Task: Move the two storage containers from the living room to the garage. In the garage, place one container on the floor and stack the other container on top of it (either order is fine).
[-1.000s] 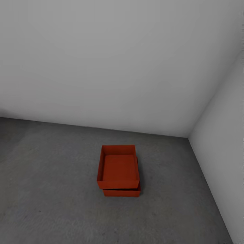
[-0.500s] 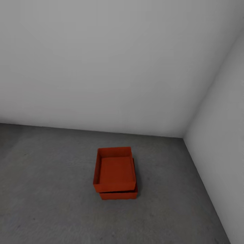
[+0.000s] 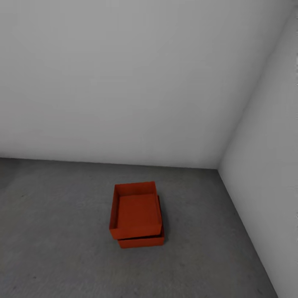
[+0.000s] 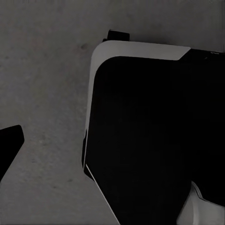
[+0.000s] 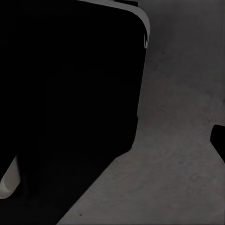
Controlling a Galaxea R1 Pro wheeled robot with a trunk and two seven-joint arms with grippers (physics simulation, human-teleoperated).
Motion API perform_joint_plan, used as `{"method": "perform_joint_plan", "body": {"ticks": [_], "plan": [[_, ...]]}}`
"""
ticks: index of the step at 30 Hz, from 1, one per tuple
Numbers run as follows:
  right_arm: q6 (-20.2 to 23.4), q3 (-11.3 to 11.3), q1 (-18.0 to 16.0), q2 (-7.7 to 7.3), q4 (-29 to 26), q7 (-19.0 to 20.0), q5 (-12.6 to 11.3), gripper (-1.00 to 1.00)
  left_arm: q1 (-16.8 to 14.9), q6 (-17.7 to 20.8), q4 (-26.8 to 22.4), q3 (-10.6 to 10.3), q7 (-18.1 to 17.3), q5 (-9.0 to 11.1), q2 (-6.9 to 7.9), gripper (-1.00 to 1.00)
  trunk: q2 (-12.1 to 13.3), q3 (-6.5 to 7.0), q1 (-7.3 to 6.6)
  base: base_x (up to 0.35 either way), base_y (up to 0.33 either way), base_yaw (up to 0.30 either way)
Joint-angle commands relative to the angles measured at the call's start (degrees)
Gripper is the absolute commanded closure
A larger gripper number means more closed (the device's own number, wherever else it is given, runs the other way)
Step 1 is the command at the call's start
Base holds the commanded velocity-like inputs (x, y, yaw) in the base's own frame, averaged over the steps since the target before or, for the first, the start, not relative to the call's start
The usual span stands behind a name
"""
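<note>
— What are the tools doing?
— Cannot tell; each wrist view shows just a dark fingertip [image 4: 9, 140] and the robot base over the floor [image 3: 62, 231].
— And the containers?
— Two: upper container [image 3: 135, 211] stacked, slightly offset, on the lower container [image 3: 142, 241], near the garage wall [image 3: 124, 82] corner.

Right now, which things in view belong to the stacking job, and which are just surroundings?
Belonging to the job:
- upper storage container, sitting on the other, slightly offset
- lower storage container, resting on the floor
- concrete floor of the garage

Just surroundings:
- pale back wall
- side wall at the right
- dark robot base seen by the wrist cameras
</note>
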Motion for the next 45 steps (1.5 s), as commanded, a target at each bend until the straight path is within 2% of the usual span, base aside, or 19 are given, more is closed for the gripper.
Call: {"method": "perform_joint_plan", "body": {"ticks": [1,16,45], "plan": [[-0.3,0.4,-0.1,-0.01,0.2,0.0,0.1,-1.00,0.0,0.0,0.0,0.1,0.0,0.5,-0.02,-1.00,0.0,0.03,0.01,0.000,0.000,-0.102],[-0.3,0.5,-0.1,-0.21,0.2,0.0,0.6,-1.00,0.0,0.2,-0.3,0.0,0.3,-0.3,0.38,-1.00,0.0,0.45,0.01,0.000,0.000,-0.019],[-0.2,0.5,-0.1,-0.11,0.2,0.0,0.5,-1.00,0.0,0.2,-0.3,-0.1,0.3,-0.2,0.38,-1.00,0.0,3.02,0.01,0.000,0.000,0.000]]}}
